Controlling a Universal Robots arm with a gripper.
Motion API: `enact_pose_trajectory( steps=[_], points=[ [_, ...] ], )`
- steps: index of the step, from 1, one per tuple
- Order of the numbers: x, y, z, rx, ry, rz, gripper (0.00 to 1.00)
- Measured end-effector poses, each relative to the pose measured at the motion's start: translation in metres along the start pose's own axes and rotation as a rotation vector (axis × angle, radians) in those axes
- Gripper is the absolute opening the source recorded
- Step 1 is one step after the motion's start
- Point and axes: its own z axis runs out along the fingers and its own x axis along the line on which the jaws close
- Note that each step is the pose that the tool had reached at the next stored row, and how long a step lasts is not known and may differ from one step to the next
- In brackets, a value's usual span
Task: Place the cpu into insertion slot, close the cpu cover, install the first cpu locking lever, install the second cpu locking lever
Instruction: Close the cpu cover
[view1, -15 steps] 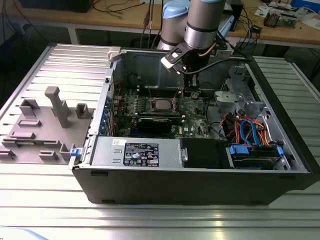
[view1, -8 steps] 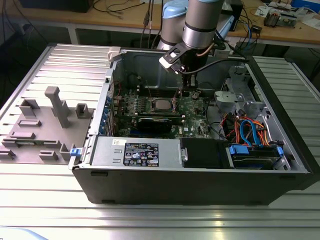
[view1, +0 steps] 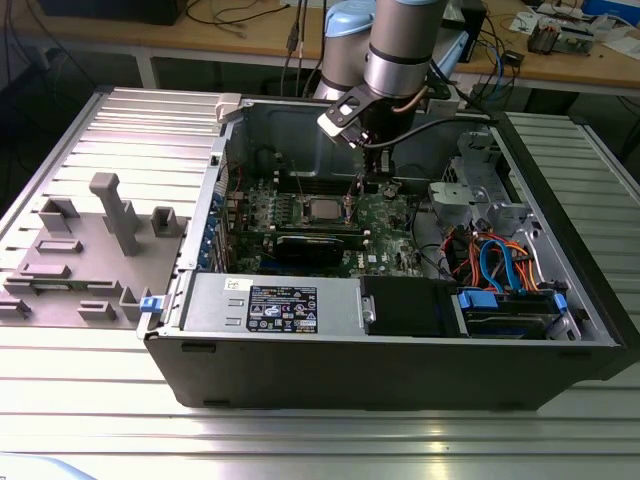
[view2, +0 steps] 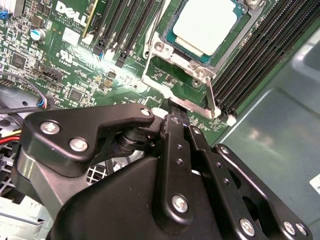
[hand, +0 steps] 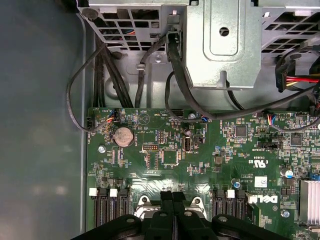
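- cpu — small, flat, stiff and light; probably delicate underneath, so best taken by its edges. It lies seated in the insertion slot.
- cpu cover — thin metal frame, looks raised open beside the chip; likely springy.
- locking lever — slim steel strip standing beside the socket.
- gripper — fingers pressed together, tips at the socket's edge; I cannot tell whether they pinch anything.
- computer case on the tabletop — holds the motherboard and cables.
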Motion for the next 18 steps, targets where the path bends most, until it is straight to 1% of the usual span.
enact_pose_trajectory(
  steps=[18],
  points=[
    [0.0002,-0.008,0.0,0.0,0.0,0.0,0.11]
  ],
)
